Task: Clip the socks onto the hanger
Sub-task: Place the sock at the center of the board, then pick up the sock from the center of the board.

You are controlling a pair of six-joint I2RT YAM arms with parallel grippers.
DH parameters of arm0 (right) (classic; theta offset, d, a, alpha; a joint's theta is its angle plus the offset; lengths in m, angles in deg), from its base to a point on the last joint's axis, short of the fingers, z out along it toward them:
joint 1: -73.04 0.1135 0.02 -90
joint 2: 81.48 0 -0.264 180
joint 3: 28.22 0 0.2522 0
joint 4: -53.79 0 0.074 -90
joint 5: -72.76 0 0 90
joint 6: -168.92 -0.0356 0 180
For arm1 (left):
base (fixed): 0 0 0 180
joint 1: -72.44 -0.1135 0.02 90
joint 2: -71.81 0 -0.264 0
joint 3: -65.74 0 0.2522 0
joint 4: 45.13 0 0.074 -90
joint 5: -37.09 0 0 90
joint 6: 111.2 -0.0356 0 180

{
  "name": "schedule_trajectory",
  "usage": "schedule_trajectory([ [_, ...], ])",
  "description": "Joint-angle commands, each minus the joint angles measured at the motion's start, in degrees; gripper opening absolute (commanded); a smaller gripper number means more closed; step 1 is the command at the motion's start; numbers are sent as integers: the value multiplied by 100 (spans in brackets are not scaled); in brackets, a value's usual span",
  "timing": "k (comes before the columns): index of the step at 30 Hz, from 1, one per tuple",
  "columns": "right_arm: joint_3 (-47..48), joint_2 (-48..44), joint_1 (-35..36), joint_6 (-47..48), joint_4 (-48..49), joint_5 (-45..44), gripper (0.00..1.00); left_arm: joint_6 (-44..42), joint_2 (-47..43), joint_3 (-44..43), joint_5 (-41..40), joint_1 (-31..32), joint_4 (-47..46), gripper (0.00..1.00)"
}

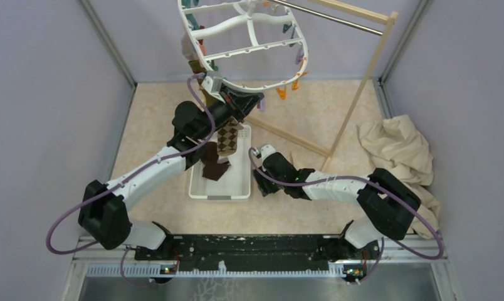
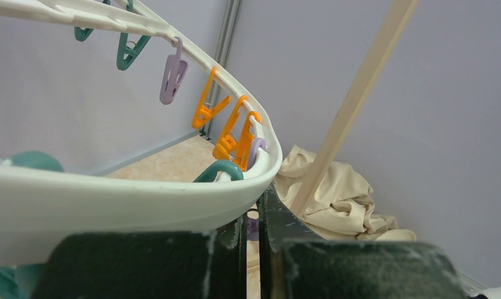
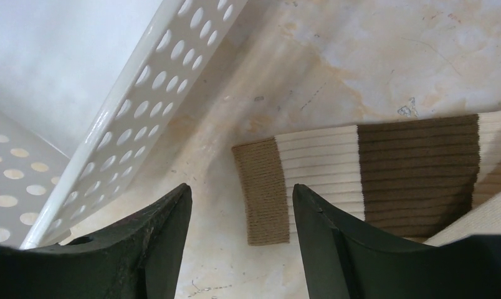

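At near rim of hanger, raised above desk: left tool, almost closed, only thin slit in between; most likely something pinched. Orange, teal, purple pegs along rim. Just below left tool, over white basket: argyle sock. Inside basket: dark brown sock. Low over desk beside basket: right tool, part open, holding nothing, above cuff end of tan-cream-brown sock lying flat.

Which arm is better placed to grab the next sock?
Right: the right gripper, open, hovers over the striped sock beside the basket; the left gripper is up at the hanger.
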Motion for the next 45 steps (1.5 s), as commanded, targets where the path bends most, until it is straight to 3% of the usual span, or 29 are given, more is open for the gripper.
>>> schedule_trajectory([
  [1,7,11,38,-207,239,-241,61,-115,-44,-147,55,-26,216,0],
  [15,-48,371,-131,-432,45,-282,59,-133,-129,-106,35,-23,242,0],
  [19,-87,545,-245,-539,55,-132,41,-133,-127,-98,48,-23,234,0],
  [23,-144,509,-297,-603,45,-121,1,-141,-133,-84,36,-23,235,0],
  [29,-337,-88,-466,-563,119,161,0,-134,-113,-79,53,-25,233,0],
  [37,-814,-1962,-1297,-609,759,1617,0,-91,-82,-83,91,-22,192,0],
  [45,-591,-2883,-1488,-300,669,1520,0,43,-46,-129,297,-21,109,0],
])
